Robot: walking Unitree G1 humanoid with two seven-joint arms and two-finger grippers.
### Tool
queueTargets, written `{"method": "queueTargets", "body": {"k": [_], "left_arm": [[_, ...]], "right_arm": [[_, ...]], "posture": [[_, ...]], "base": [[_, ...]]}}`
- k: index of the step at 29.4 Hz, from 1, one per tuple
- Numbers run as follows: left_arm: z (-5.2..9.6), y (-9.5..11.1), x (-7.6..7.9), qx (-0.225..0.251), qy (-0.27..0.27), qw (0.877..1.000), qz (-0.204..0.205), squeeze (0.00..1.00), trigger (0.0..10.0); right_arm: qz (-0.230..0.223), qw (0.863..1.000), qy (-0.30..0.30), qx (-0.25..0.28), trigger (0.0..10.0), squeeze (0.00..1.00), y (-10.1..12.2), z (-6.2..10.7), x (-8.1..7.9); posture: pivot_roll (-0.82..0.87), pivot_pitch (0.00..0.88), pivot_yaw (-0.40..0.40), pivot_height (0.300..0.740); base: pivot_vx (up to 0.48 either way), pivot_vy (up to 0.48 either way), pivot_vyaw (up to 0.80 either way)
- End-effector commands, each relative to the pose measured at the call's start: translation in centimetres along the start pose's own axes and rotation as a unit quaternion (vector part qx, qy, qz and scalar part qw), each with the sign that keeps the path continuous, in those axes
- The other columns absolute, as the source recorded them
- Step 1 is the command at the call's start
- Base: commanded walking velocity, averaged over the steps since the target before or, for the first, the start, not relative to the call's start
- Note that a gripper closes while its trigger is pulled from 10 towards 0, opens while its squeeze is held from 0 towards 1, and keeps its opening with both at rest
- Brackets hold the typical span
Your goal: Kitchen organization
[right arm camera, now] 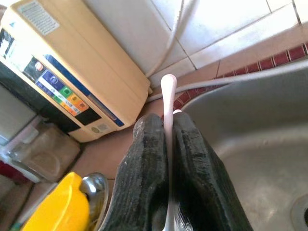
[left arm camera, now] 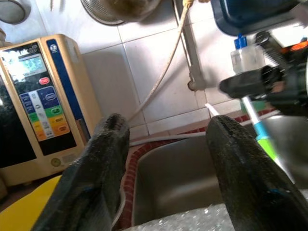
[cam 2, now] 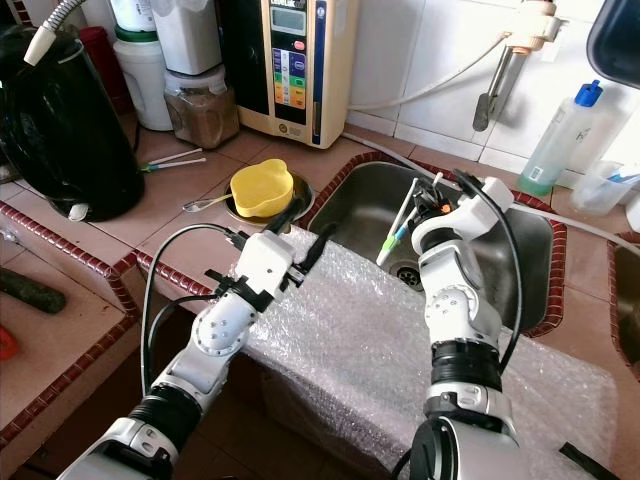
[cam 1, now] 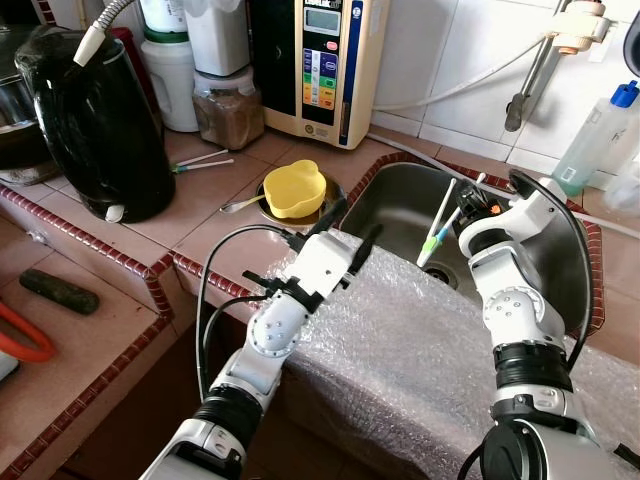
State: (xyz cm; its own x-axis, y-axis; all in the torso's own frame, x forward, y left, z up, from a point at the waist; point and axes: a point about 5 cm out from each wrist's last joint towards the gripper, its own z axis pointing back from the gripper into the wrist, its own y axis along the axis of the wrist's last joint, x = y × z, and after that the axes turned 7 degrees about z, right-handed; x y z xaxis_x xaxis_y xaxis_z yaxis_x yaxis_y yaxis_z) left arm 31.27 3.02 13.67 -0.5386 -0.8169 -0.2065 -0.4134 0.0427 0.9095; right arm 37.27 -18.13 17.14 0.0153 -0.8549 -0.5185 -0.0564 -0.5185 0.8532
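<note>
My right gripper (cam 1: pixel 468 206) hangs over the steel sink (cam 1: pixel 395 200) and is shut on a thin white toothbrush (cam 1: pixel 438 228) with a blue and green grip; its handle (right arm camera: pixel 168 89) sticks out past the closed fingers. A second white stick lies alongside the toothbrush. My left gripper (cam 1: pixel 352 225) is open with nothing between its fingers. It hovers above the bubble wrap (cam 1: pixel 400 340) at the sink's near left corner, just right of a yellow bowl (cam 1: pixel 292 188). From the left wrist, the toothbrush (left arm camera: pixel 262 137) appears beyond the open fingers.
A spoon (cam 1: pixel 238 206) lies beside the yellow bowl. A black kettle (cam 1: pixel 100 130), a jar of brown powder (cam 1: pixel 228 110) and a cream water machine (cam 1: pixel 315 65) stand on the tiled counter behind. A clear bottle with a blue cap (cam 1: pixel 595 135) stands right of the sink.
</note>
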Motion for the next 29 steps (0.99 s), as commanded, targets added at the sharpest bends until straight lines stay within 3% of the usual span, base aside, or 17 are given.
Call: {"method": "queueTargets", "body": {"k": [1,4,5,6,7,8,9,12,14,15,17,19,23,28,29], "left_arm": [[-0.3,0.3,0.0,0.004,-0.01,1.0,-0.005,1.0,10.0],[-0.2,0.1,0.0,-0.008,-0.01,1.0,0.008,1.0,10.0],[-0.2,0.1,0.0,-0.008,-0.01,1.0,0.008,1.0,10.0],[-0.2,-0.2,0.1,-0.02,-0.014,0.999,0.023,1.0,10.0],[-0.2,-0.3,0.2,-0.025,-0.017,0.999,0.029,1.0,10.0],[-0.2,-0.6,0.4,-0.041,-0.035,0.998,0.046,1.0,10.0],[-0.2,-0.6,0.4,-0.041,-0.035,0.998,0.046,1.0,10.0],[-0.4,-0.8,0.5,-0.055,-0.039,0.995,0.077,1.0,10.0],[-0.8,-0.8,0.6,-0.073,-0.052,0.991,0.102,1.0,10.0],[-0.9,-0.8,0.6,-0.077,-0.055,0.99,0.106,1.0,10.0],[-1.1,-0.9,0.5,-0.095,-0.065,0.987,0.113,1.0,10.0],[-1.2,-0.9,0.5,-0.098,-0.069,0.986,0.114,1.0,10.0],[-1.2,-0.9,0.7,-0.107,-0.089,0.984,0.116,1.0,10.0],[-1.0,-1.0,1.1,-0.119,-0.108,0.979,0.125,1.0,10.0],[-1.0,-1.0,1.1,-0.123,-0.111,0.978,0.126,1.0,10.0]], "right_arm": [[0.036,0.999,0.005,0.012,0.0,0.0,0.6,-0.4,-0.3],[0.108,0.994,0.011,0.021,0.0,0.0,0.5,-0.7,-0.2],[0.108,0.994,0.011,0.021,0.0,0.0,0.5,-0.7,-0.2],[0.162,0.986,0.015,0.025,0.0,0.0,0.3,-0.8,-0.2],[0.186,0.982,0.018,0.025,0.0,0.0,0.2,-0.8,-0.1],[0.301,0.952,0.048,0.034,0.0,0.0,0.1,-0.9,-0.7],[0.301,0.952,0.048,0.034,0.0,0.0,0.1,-0.9,-0.7],[0.368,0.927,0.068,0.023,0.0,0.0,-0.5,-0.9,-0.8],[0.41,0.91,0.069,-0.005,0.0,0.0,-1.3,-0.8,0.1],[0.409,0.91,0.066,-0.009,0.0,0.0,-1.4,-0.8,0.3],[0.435,0.898,0.06,-0.024,0.0,0.0,-1.8,-0.7,1.2],[0.435,0.898,0.054,-0.03,0.0,0.0,-1.9,-0.6,1.7],[0.473,0.878,0.052,-0.053,0.0,0.0,-2.6,-0.3,2.9],[0.48,0.873,0.05,-0.074,0.0,0.0,-3.2,0.0,3.8],[0.483,0.871,0.049,-0.081,4.7,1.0,-3.4,0.1,4.0]], "posture": [[0.01,0.0,-0.035,0.74],[0.02,0.0,-0.032,0.74],[0.02,0.0,-0.032,0.74],[0.02,0.0,-0.03,0.74],[0.02,0.0,-0.03,0.74],[0.03,0.0,-0.031,0.74],[0.03,0.0,-0.031,0.74],[0.03,0.0,-0.029,0.74],[0.03,0.0,-0.029,0.74],[0.03,0.0,-0.028,0.74],[0.03,0.0,-0.026,0.74],[0.03,0.0,-0.025,0.74],[0.03,0.0,-0.021,0.74],[0.03,0.0,-0.021,0.74],[0.03,0.0,-0.02,0.74]], "base": [[0.0,0.0,0.0],[0.0,0.0,0.0],[0.0,0.0,0.0],[0.0,0.0,0.0],[0.0,0.0,0.0],[0.0,0.0,0.0],[0.0,0.0,0.0],[0.0,0.0,0.0],[0.0,0.0,0.0],[0.0,0.0,0.0],[0.0,0.0,0.0],[0.0,0.0,0.0],[0.0,0.0,0.0],[0.0,0.0,0.0],[0.0,0.0,0.0]]}}
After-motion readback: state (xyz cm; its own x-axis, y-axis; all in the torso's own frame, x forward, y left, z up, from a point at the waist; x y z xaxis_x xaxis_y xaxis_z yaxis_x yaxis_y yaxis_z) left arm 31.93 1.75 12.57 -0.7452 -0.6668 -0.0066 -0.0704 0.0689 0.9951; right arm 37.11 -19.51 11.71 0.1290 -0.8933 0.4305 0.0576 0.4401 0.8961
